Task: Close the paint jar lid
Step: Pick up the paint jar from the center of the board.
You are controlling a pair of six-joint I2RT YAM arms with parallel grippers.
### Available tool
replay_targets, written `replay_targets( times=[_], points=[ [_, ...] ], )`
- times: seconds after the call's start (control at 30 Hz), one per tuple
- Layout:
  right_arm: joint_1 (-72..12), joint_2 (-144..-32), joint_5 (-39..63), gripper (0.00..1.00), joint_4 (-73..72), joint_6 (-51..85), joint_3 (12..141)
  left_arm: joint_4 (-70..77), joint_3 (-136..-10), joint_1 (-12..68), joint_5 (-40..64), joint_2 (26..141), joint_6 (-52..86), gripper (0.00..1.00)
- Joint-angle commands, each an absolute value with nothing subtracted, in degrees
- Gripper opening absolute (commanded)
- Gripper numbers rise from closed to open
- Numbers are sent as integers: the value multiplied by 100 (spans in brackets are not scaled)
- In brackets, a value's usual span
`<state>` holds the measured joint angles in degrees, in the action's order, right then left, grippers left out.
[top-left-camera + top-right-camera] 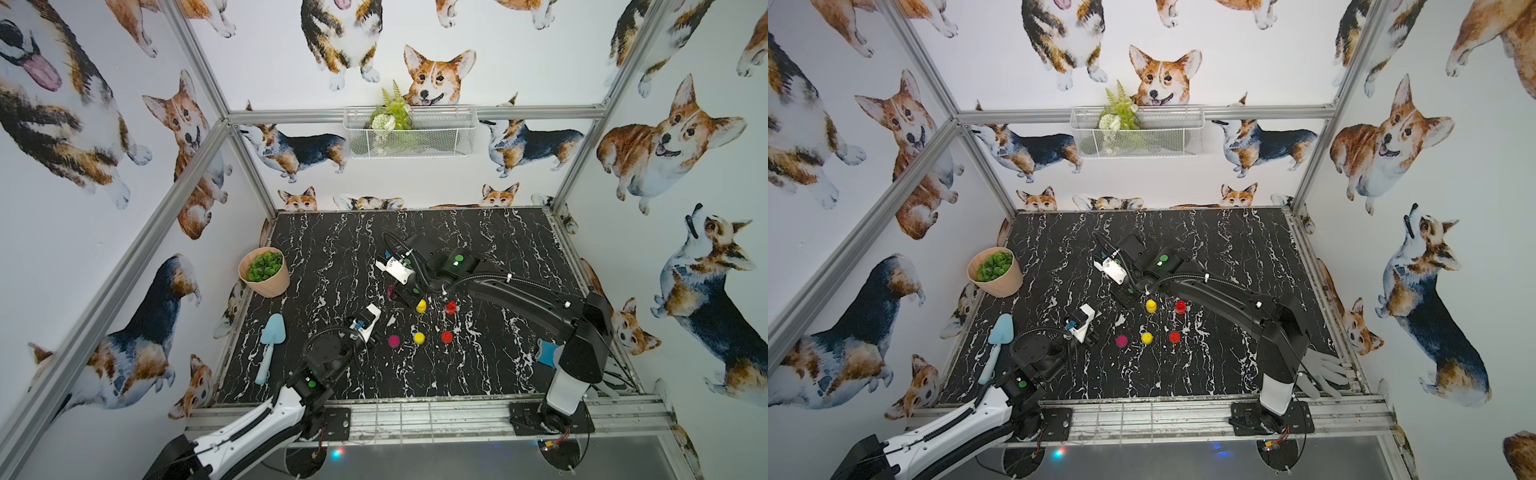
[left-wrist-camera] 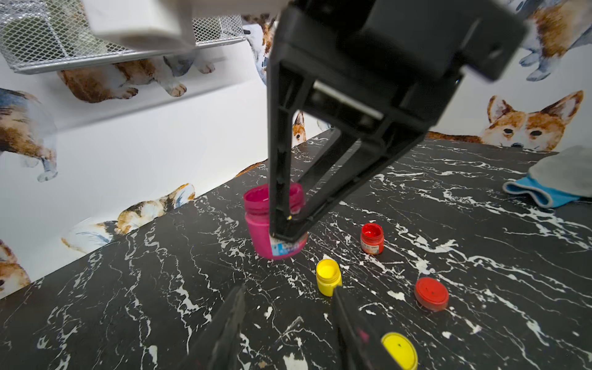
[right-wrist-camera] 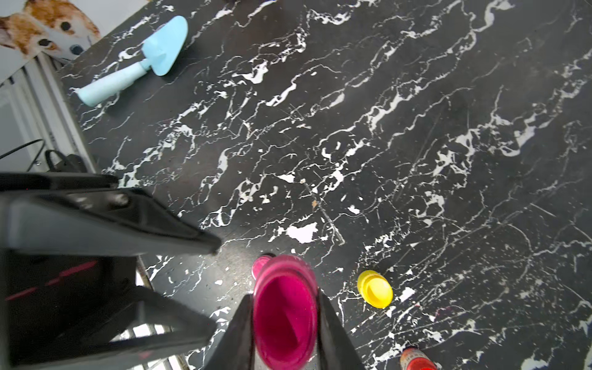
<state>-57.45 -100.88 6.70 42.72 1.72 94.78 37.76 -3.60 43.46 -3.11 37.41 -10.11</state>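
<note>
Nearest, the left gripper (image 2: 288, 290) hangs low, jaws partly spread and empty. Just beside it, the magenta lid (image 1: 394, 341) lies on the table (image 1: 478, 374). Behind the lid, the right gripper (image 2: 290, 232) pinches the tilted, uncapped magenta paint jar (image 3: 283, 314). Capping appears not yet begun.

Open tilted magenta jar (image 2: 258, 224), lid (image 1: 394, 341) apart

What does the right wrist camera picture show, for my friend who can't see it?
An open pink paint jar is clamped between the two black jaws of the right gripper, seen from just above. Beyond it, on the black marble table, lie an open yellow paint jar and, farther off, a light blue trowel.
</note>
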Motion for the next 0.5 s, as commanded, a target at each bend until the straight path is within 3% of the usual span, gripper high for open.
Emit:
replay_targets(
  times=[0.0, 0.47],
  points=[
    [-5817, -10003, 756, 24, 4403, 285, 9569, 3759, -408, 4351, -580, 3673, -1054, 47],
    [-6104, -10182, 704, 24, 4421, 326, 9920, 3563, -446, 4304, -788, 3434, -950, 53]
  ],
)
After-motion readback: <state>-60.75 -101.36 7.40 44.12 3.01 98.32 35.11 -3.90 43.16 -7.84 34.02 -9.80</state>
